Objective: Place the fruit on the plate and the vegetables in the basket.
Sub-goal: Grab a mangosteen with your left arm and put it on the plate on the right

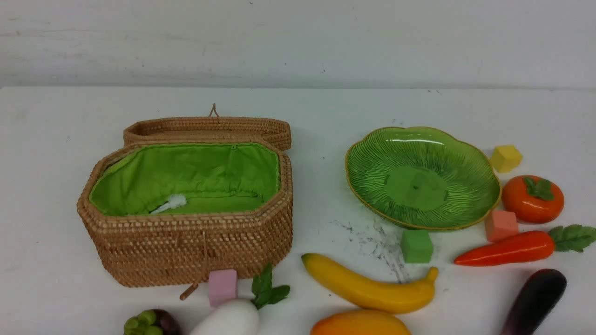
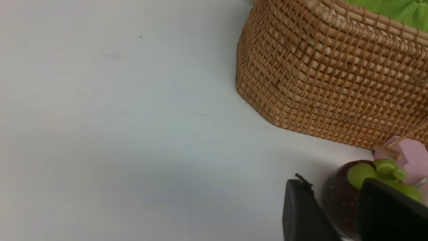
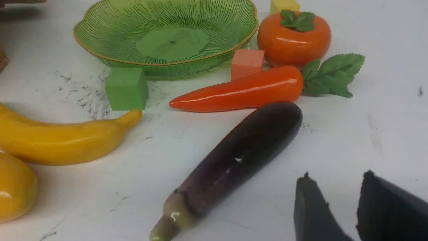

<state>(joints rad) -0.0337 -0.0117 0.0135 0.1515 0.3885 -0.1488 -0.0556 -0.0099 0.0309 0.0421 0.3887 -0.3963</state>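
L gripper: jaws apart, gripping nothing; purple mangosteen sits just past its tips, by the pink cube (near the basket, lid open). R gripper: jaws apart, empty, near the eggplant. Banana, mango, persimmon, carrot and radish all lie on the table, outside the plate.

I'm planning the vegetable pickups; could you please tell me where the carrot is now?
In the front view the carrot lies on the robot's right, between the persimmon behind it and the eggplant nearer the robot.
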